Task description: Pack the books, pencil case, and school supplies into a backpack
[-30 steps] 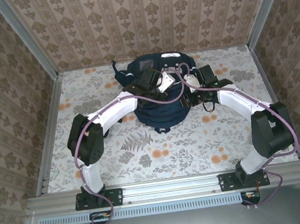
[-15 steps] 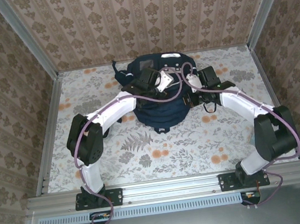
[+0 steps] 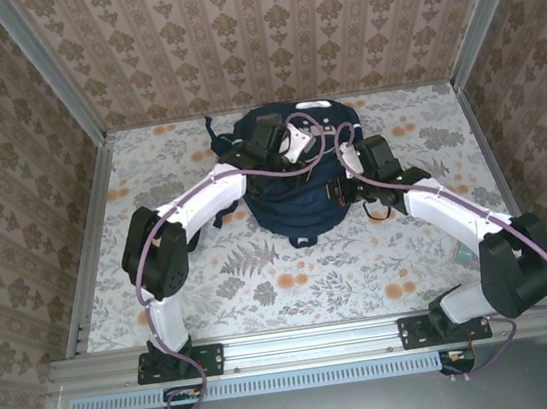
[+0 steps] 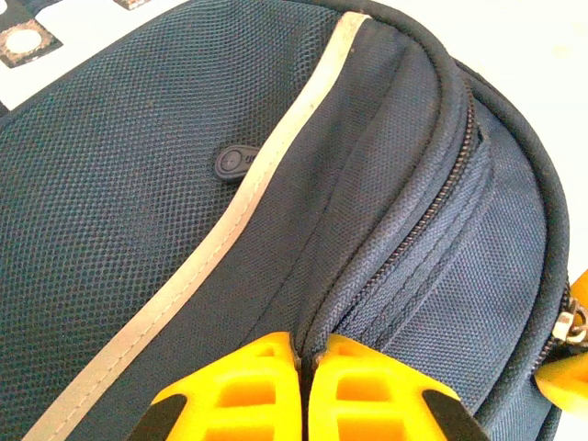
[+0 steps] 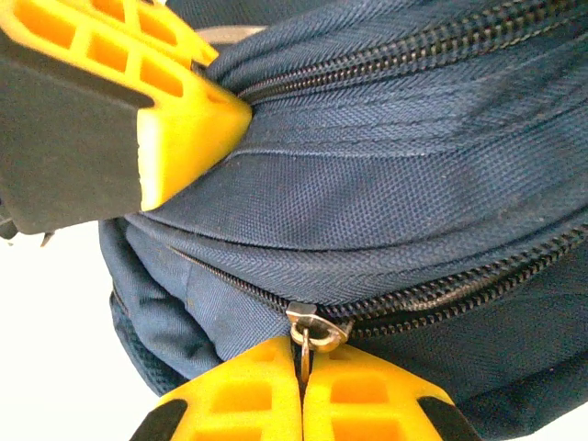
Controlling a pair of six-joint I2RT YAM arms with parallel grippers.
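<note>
Top view: I see backpack (image 3: 293, 202) at middle of table's (image 3: 263, 276) far edge, both arms reaching over it. Left wrist: left gripper (image 4: 303, 354) pinched together on backpack fabric beside zip. Right wrist: right gripper (image 5: 302, 358) clamped on zipper pull (image 5: 313, 329)

The left arm (image 3: 202, 199) and right arm (image 3: 445, 207) both bend at raised elbows, with their forearms angling inward toward each other. The left end effector (image 4: 301, 358) has its yellow fingers pressed together, pinching a fold of the backpack (image 4: 110, 184). The right end effector (image 5: 301, 372) is clamped on the zipper pull (image 5: 308, 338), just below and to the right of the left one's fingers.
</note>
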